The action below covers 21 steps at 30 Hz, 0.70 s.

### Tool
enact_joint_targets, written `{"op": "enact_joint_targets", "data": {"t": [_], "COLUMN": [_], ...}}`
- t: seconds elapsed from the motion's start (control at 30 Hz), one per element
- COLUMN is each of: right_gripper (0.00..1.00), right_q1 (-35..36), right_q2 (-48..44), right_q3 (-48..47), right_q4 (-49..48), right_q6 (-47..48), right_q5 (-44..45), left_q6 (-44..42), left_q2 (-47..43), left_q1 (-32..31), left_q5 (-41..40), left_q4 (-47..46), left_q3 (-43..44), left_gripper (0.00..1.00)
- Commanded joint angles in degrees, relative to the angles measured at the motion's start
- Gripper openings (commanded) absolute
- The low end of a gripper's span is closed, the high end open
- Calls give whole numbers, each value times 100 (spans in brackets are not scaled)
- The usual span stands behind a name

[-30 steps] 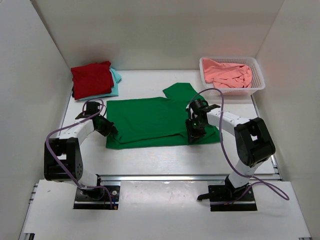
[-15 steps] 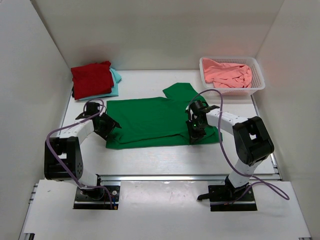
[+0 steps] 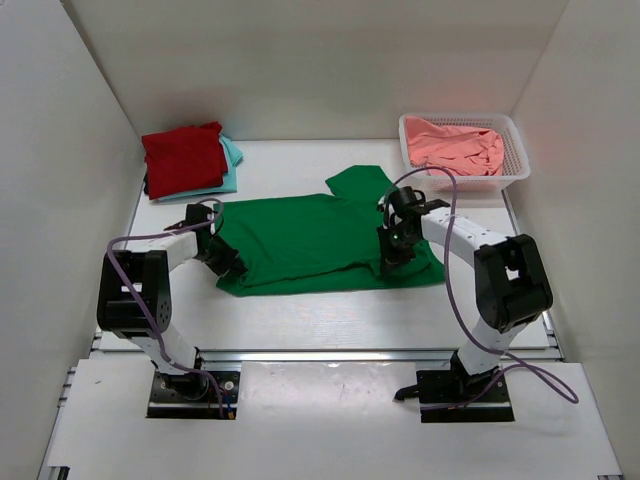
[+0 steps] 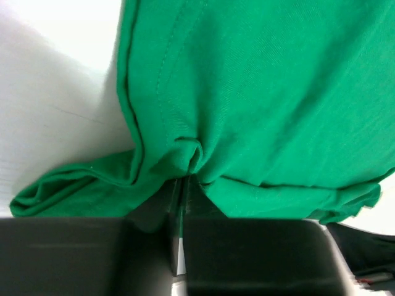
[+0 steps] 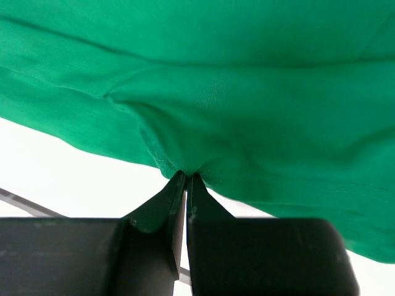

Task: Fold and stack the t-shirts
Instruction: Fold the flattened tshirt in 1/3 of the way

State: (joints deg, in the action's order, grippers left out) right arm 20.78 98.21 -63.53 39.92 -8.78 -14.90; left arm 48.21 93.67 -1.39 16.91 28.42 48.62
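Note:
The bright green t-shirt (image 3: 310, 240) lies spread on the table's middle, one sleeve pointing to the back. My left gripper (image 3: 224, 258) is shut on its left edge, with the cloth bunched at the fingertips in the left wrist view (image 4: 188, 166). My right gripper (image 3: 393, 258) is shut on its lower right edge, and the hem shows pinched in the right wrist view (image 5: 185, 172). The dark red t-shirt (image 3: 182, 157) lies folded on the pale turquoise t-shirt (image 3: 231, 152) at the back left. The salmon pink t-shirt (image 3: 455, 145) lies crumpled in the basket.
The white mesh basket (image 3: 517, 150) stands at the back right. White walls enclose the table on three sides. A metal rail (image 3: 320, 352) runs along the near edge, in front of the arm bases.
My left gripper has moved right against the shirt's left edge, pushing it inward. My right gripper has shifted slightly back with the right edge.

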Motion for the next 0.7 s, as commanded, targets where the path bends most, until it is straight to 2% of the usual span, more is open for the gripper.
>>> {"op": "enact_joint_targets", "data": {"t": [0.0, 0.07, 0.23, 0.67], "right_gripper": [0, 0, 0, 0], "right_q1": [-179, -310, -399, -452], "right_q2": [-320, -408, -461, 277], "right_q3": [-396, -441, -485, -1311], "right_q4": [77, 86, 86, -63], "right_q6": [43, -53, 8, -54], "right_q5": [-276, -347, -400, -523], "left_q6": [-83, -75, -74, 22], "left_q2": [-24, -111, -419, -964], "left_q1": [-63, -11, 95, 473], "left_q5": [190, 155, 182, -38], "left_q4": [23, 128, 374, 717], "left_q3": [139, 226, 288, 69], "left_gripper": [3, 0, 0, 0]}}
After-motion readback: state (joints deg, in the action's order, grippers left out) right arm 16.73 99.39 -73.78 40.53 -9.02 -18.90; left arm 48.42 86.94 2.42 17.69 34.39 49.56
